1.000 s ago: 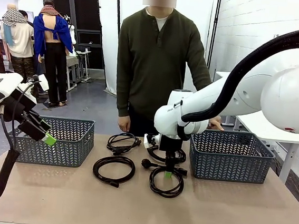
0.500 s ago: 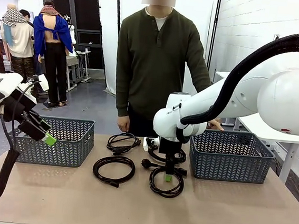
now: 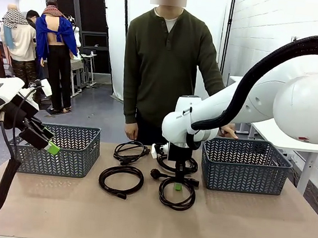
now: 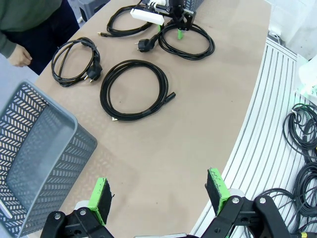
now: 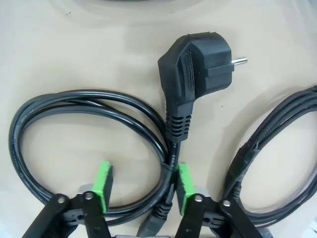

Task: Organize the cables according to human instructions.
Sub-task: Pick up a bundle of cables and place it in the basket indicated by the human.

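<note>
The right end effector (image 5: 143, 167) stands half-open astride the front cable (image 5: 74, 93), just below its plug (image 5: 198, 54), with one pad (image 5: 103, 178) clear of it: nothing is clamped yet. It should catch every turn squarely, so that the cable, lying flat on the surface (image 5: 49, 39) before the person (image 3: 164, 63), lifts whole. The left end effector (image 4: 157, 179) hangs released.

FREE: near strip of table (image 3: 137, 224), bare from side to side | BLOCKED, middle: four cables (image 3: 119, 193) lying close, narrow gaps between loops | FLANKS: left basket (image 3: 60, 149); right basket (image 3: 244, 166) | OVERHEAD: right arm (image 3: 199, 109) above the right-hand loops | FAR EDGE: person's hand (image 3: 131, 131) just behind the table
</note>
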Robot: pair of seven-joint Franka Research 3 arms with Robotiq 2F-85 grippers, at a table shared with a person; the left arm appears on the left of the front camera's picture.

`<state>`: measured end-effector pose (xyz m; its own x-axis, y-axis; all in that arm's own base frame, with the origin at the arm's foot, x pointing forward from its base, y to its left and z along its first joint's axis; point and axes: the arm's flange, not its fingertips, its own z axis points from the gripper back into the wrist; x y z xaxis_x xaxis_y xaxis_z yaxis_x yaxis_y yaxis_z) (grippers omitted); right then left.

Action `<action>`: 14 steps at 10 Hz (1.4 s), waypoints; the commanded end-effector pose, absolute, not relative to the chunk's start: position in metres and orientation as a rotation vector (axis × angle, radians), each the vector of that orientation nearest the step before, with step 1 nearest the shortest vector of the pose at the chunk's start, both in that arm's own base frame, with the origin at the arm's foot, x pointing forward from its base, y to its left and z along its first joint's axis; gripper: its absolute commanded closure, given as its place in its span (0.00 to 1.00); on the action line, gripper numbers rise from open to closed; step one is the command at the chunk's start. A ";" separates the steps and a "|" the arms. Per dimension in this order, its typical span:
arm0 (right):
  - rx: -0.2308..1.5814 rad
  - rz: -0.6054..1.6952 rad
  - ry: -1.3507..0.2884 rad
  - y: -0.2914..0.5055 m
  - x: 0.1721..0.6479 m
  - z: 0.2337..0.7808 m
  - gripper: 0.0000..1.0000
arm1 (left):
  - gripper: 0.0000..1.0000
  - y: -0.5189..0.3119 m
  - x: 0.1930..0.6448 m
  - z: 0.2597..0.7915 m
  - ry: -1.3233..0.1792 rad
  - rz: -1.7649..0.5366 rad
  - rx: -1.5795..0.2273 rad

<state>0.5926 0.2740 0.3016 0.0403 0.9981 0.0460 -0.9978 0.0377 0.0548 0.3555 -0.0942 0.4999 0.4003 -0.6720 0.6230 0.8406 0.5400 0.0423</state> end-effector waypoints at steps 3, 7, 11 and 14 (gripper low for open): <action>0.115 1.526 0.056 0.274 0.591 0.292 1.00 | 0.00 -0.092 0.357 0.499 -0.640 -0.983 -0.318; 0.123 1.517 0.064 0.271 0.591 0.284 1.00 | 0.00 -0.092 0.357 0.499 -0.640 -0.983 -0.318; 0.208 1.446 0.032 0.276 0.569 0.343 1.00 | 0.00 -0.092 0.357 0.499 -0.640 -0.983 -0.318; 0.202 1.458 0.074 0.275 0.552 0.410 1.00 | 0.00 -0.092 0.357 0.499 -0.640 -0.983 -0.318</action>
<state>0.5566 0.2850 0.3959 0.0940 0.9909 0.0968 -0.9827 0.0767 0.1687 0.3555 -0.0942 0.4999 0.4002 -0.6722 0.6229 0.8407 0.5399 0.0424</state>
